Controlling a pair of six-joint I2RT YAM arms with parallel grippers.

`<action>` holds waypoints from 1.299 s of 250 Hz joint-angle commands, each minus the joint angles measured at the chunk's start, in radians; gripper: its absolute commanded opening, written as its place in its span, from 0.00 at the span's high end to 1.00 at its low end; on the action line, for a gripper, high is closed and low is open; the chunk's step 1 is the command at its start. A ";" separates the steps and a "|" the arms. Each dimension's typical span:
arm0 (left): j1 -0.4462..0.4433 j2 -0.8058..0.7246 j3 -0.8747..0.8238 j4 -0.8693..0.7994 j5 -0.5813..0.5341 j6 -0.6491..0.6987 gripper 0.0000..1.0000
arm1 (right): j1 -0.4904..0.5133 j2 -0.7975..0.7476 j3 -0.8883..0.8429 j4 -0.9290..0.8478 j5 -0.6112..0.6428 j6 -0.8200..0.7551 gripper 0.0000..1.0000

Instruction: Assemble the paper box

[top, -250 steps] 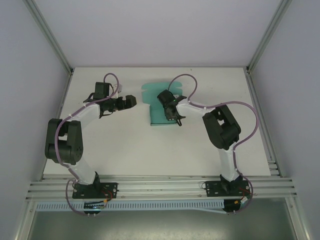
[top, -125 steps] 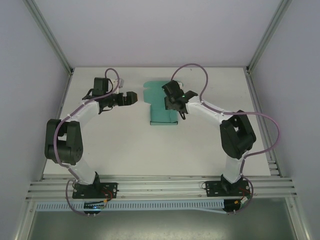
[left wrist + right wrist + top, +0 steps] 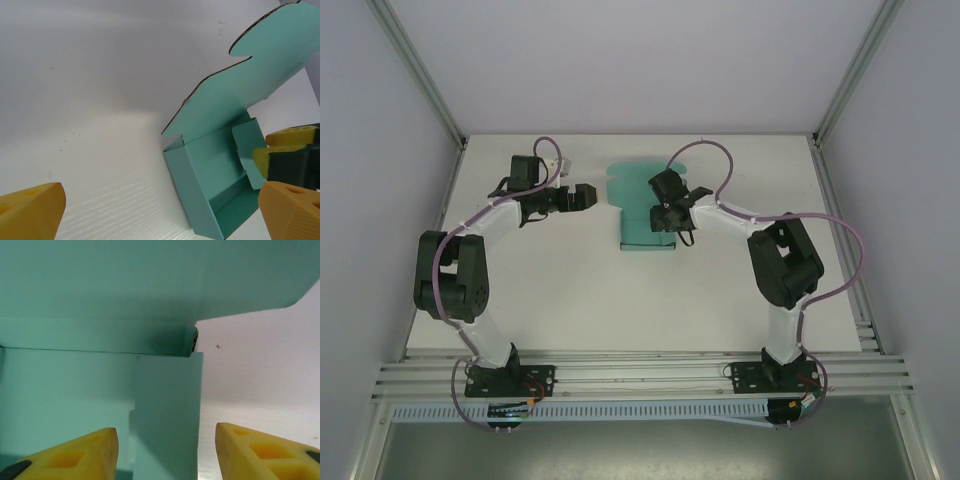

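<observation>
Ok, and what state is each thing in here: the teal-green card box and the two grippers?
teal-green card paper box: partly assembled, walls up, nothing inside, lid flap open and folded back.
left gripper: open, holding nothing, off to the box's left.
right gripper: open, jaws straddling a side panel of the box, with a gap on each side.

The 2 arms bend inward, left fingers [image 3: 31,210] spread wide, right fingers [image 3: 260,452] parted.

There is one teal paper box [image 3: 638,228], one white tabletop [image 3: 570,290], and two hands, a left hand [image 3: 582,197] and a right hand [image 3: 670,218], each with two yellow fingers [image 3: 80,455].
</observation>
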 commanded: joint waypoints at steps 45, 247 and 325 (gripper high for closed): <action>-0.004 0.009 -0.012 0.010 0.029 0.023 0.02 | -0.030 0.044 -0.017 -0.025 -0.027 0.043 0.56; -0.002 -0.014 -0.026 -0.012 -0.011 0.035 0.02 | -0.049 0.043 -0.050 0.005 -0.056 0.026 1.00; -0.001 -0.032 -0.070 0.044 -0.036 -0.024 0.02 | -0.054 -0.283 -0.377 0.652 -0.185 -0.068 1.00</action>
